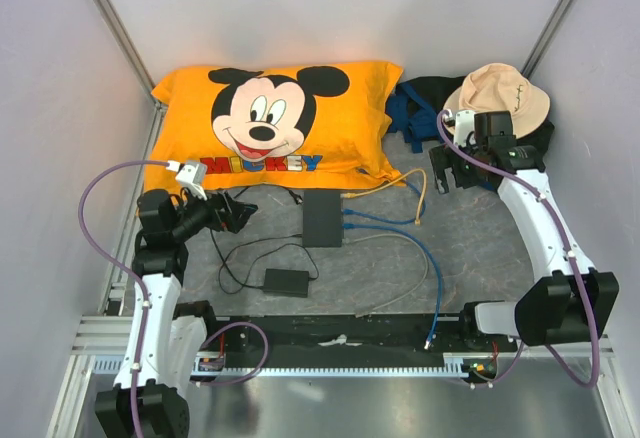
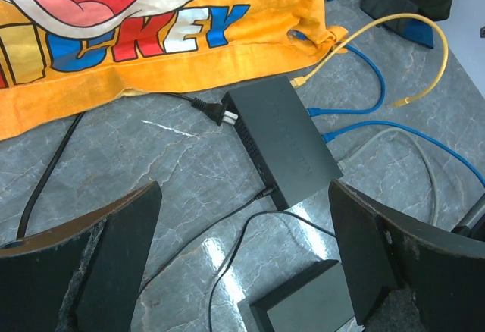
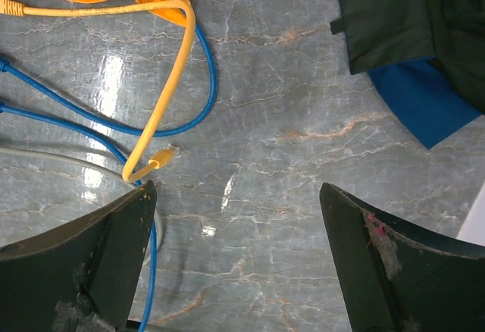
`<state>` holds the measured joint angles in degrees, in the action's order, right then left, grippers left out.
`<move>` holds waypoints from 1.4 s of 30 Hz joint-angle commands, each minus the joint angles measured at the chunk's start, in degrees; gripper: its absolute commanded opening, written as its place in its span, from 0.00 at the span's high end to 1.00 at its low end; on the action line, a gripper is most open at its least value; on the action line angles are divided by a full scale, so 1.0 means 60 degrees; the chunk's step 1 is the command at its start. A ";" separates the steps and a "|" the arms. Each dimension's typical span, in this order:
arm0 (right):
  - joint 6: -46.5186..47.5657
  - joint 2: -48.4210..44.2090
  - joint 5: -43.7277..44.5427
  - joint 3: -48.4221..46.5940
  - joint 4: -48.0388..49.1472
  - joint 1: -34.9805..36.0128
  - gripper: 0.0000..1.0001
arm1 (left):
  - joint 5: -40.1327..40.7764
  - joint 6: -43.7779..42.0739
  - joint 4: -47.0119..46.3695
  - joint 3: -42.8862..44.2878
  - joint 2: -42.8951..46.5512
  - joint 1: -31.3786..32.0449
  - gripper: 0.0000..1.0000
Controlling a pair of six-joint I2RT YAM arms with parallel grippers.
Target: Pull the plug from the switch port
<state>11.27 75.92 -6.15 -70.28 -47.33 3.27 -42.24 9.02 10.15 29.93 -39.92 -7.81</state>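
Observation:
The flat black switch (image 1: 323, 218) lies mid-table and also shows in the left wrist view (image 2: 292, 139). The yellow cable (image 1: 400, 180) runs from its far right corner, where the plug (image 2: 298, 82) meets the port edge; I cannot tell whether it is seated. The cable's other end (image 3: 161, 156) lies loose on the table. My left gripper (image 1: 235, 210) is open and empty, left of the switch, jaws wide (image 2: 242, 195). My right gripper (image 1: 450, 173) is open and empty, right of the yellow loop (image 3: 236, 192).
Two blue cables (image 2: 356, 108) and a white-grey cable (image 2: 394, 139) are plugged along the switch's right edge. A black power brick (image 1: 286, 281) lies near the front. An orange Mickey pillow (image 1: 270, 123) is at the back, a beige hat (image 1: 500, 93) on dark bags at back right.

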 commanded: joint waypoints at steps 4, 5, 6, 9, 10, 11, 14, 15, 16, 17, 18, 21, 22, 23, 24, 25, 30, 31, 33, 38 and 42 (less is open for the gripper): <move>0.1108 -0.0510 -0.0422 -0.0722 -0.0269 -0.0003 0.02 | 0.0008 0.0664 -0.0286 0.0109 -0.0143 -0.0089 0.00; 0.1313 -0.0568 -0.0874 -0.0941 -0.0416 -0.0003 0.02 | 0.0009 0.0680 -0.0300 0.0138 -0.0187 -0.0089 0.00; 0.1765 -0.0612 -0.1705 -0.1030 -0.0707 -0.0017 0.02 | 0.0023 0.0665 -0.0300 0.0153 -0.0216 -0.0089 0.00; 0.1523 -0.0613 -0.2692 -0.1235 -0.0783 0.0027 0.02 | 0.0140 0.0607 -0.0286 0.0197 -0.0187 -0.0119 0.00; 0.1477 -0.0525 -0.2884 -0.1497 -0.0841 0.0012 0.02 | 0.0184 0.0607 -0.0286 0.0197 -0.0187 -0.0119 0.00; 0.1491 -0.0234 -0.3089 -0.1644 -0.0958 0.0012 0.02 | 0.0199 0.0607 -0.0271 0.0197 -0.0173 -0.0148 0.00; 0.1229 0.0541 -0.3909 -0.2549 -0.1427 0.0056 0.02 | -0.0034 0.0519 -0.0198 0.0284 -0.0216 -0.0148 0.00; 0.1126 0.0719 -0.4071 -0.2815 -0.1442 0.0099 0.02 | -0.0137 0.0374 -0.0154 0.0386 -0.0260 -0.0148 0.00; 0.1067 0.0895 -0.4449 -0.3398 -0.1472 0.0129 0.02 | -0.0472 0.0198 -0.0111 0.0503 -0.0289 -0.0162 0.00; 0.1124 0.1186 -0.4627 -0.3694 -0.1501 0.0173 0.02 | -0.0866 -0.0166 -0.0052 0.0678 -0.0435 -0.0134 0.00; 0.1169 0.1334 -0.4730 -0.4016 -0.1530 0.0347 0.02 | -0.1349 -0.1475 0.0413 0.1246 -0.0465 -0.0119 0.00; 0.1096 0.2139 -0.5038 -0.5392 -0.1457 0.1004 0.03 | -0.0974 -0.3937 0.1147 0.2723 -0.0903 -0.0075 0.00; 0.1023 0.2359 -0.5111 -0.5932 -0.1356 0.1211 0.03 | -0.1016 -0.4413 0.1788 0.3180 -0.1282 -0.0060 0.00; 0.0805 0.2709 -0.5083 -0.6112 -0.1079 0.1431 0.03 | -0.1046 -0.4708 0.2186 0.3649 -0.2054 -0.0089 0.05; 0.0730 0.2872 -0.5083 -0.6215 -0.0917 0.1853 0.04 | -0.1249 -0.4812 0.2465 0.4567 -0.2555 -0.0075 0.08; 0.0701 0.3019 -0.5083 -0.6332 -0.0843 0.2090 0.04 | -0.1469 -0.4741 0.2990 0.5012 -0.2952 -0.0060 0.10; 0.0657 0.3709 -0.3812 -0.5649 -0.0652 0.3351 0.03 | -0.1970 -0.3408 0.3215 0.6495 -0.4463 0.0963 0.77; 0.0439 0.3680 -0.3446 -0.5413 -0.0390 0.3453 0.03 | -0.1969 -0.3305 0.3186 0.6467 -0.4494 0.1502 0.98; -0.0192 0.3665 -0.2755 -0.4698 -0.0096 0.3469 0.02 | -0.1867 -0.3114 0.3084 0.6174 -0.4479 0.2046 0.98; 0.0158 0.4104 -0.3412 -0.4093 -0.0227 0.3513 0.02 | -0.0843 -0.4209 0.3829 0.5516 -0.4786 0.3629 0.98; 0.0377 0.4922 -0.3501 -0.4456 -0.0416 0.3513 0.02 | -0.0373 -0.4798 0.3743 0.5294 -0.5503 0.4625 0.98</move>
<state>12.43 102.08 -26.48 -95.15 -50.19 24.16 -48.01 -14.09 30.83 63.02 -69.30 15.97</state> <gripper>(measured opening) 0.980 0.025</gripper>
